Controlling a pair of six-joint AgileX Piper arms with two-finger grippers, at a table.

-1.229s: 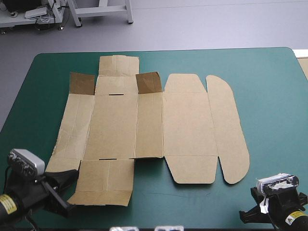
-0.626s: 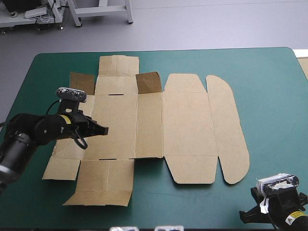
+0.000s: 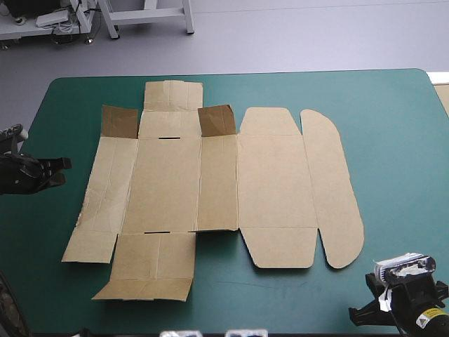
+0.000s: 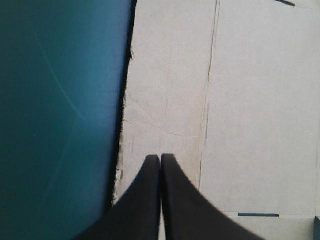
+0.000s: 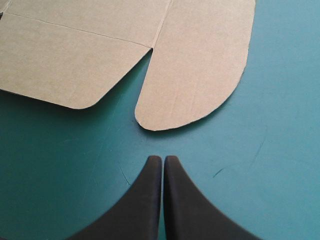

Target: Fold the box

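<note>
Status of left end effector [image 4: 160, 157]: closed to a single point, holding nothing. It points toward the box [image 3: 210, 182] from beside the left edge of the desk [image 3: 393, 126]. The high view shows it clear of the board, apart from the left panel [image 3: 105, 186]. Right end effector [image 5: 163, 159]: likewise closed and empty, near the desk's near right corner. It is aimed at the rounded flap [image 5: 200, 65], its tips short of the flap and not touching.

Box lies almost wholly flat at the middle of the teal-green desk. Only the two corner tabs [image 3: 216, 119] at the far side stand raised. The near flap [image 3: 151, 267] appears slightly lifted along its near edge. Judgement: folding has barely begun, and a side wall is the likely first lift.

Recommendation: part the fingers [image 4: 142, 200] before approach and come in low at the left panel's ragged outer edge. Slip one finger under and turn the panel up along its scored crease, not across it. The right end effector would do well to press the base panel [image 3: 165, 182] so the sheet does not slide.

Not determinable:
- most of the left end effector's arm, cut off at the high view's edge;
- the right end effector's arm in the high view, largely cut off there;
- whether the corner tabs stand fully upright or lean.
</note>
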